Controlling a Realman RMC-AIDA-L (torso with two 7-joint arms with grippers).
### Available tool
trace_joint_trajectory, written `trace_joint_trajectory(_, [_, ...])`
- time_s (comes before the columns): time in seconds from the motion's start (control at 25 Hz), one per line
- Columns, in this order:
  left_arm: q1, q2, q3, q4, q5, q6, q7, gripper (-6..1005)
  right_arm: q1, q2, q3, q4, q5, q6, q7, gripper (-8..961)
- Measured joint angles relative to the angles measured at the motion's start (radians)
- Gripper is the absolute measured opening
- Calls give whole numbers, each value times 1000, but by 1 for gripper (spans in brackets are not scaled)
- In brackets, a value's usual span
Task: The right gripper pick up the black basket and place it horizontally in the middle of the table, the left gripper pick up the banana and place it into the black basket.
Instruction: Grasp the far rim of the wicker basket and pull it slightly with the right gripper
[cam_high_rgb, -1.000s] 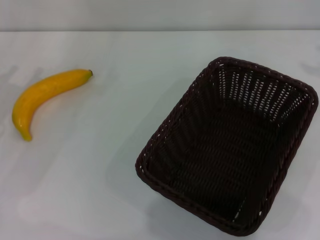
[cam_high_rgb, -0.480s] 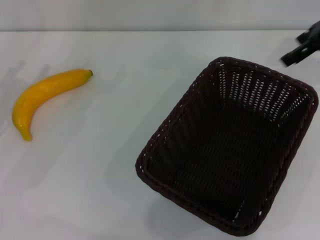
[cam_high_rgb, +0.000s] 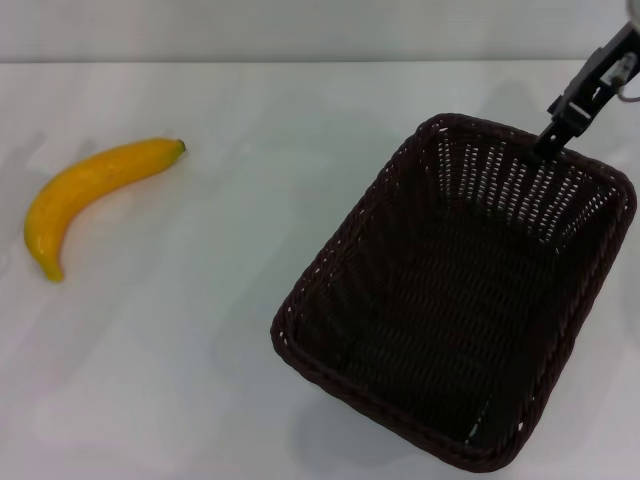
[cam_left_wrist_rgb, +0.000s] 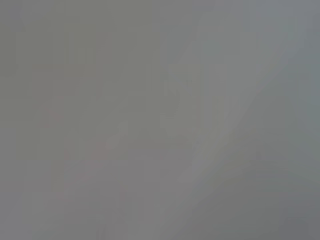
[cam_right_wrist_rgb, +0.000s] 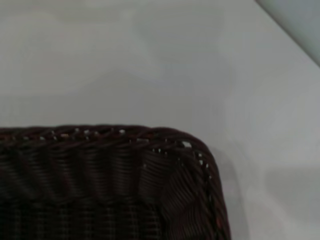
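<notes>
The black basket (cam_high_rgb: 460, 300) sits empty on the white table (cam_high_rgb: 250, 330), right of centre, turned at a slant. Its braided rim and one corner fill the right wrist view (cam_right_wrist_rgb: 115, 185). My right gripper (cam_high_rgb: 560, 130) comes in from the upper right, its black tip just above the basket's far rim. The banana (cam_high_rgb: 90, 195) lies on the table at the far left, stem pointing to the back right. The left gripper is out of view; the left wrist view shows only a grey blur.
The table's far edge meets a grey wall (cam_high_rgb: 300, 30) at the back. Bare tabletop lies between the banana and the basket.
The right gripper has entered from the upper right and moved down and left to the basket's far rim. The basket and the banana have not moved.
</notes>
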Motion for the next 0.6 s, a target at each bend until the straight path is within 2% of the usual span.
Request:
trace_joint_trajectory(0.16, [9,-2,0,0,0,-18,1,875,22,12,-48,51,-33,-42,24,870])
trace_joint_trajectory(0.2, [11,-2,0,0,0,-22,1,874,25,19,-93,68,-39,-66,44,870])
trace_joint_trajectory(0.28, [15,-2,0,0,0,-29,1,874,25,24,-120,77,-41,-80,55,866])
trace_joint_trajectory(0.44, [23,-2,0,-1,0,-32,3,874,27,47,-163,85,-48,-91,67,859])
trace_joint_trajectory(0.6, [25,-1,0,-2,9,-33,7,874,39,52,-202,109,-55,-101,89,852])
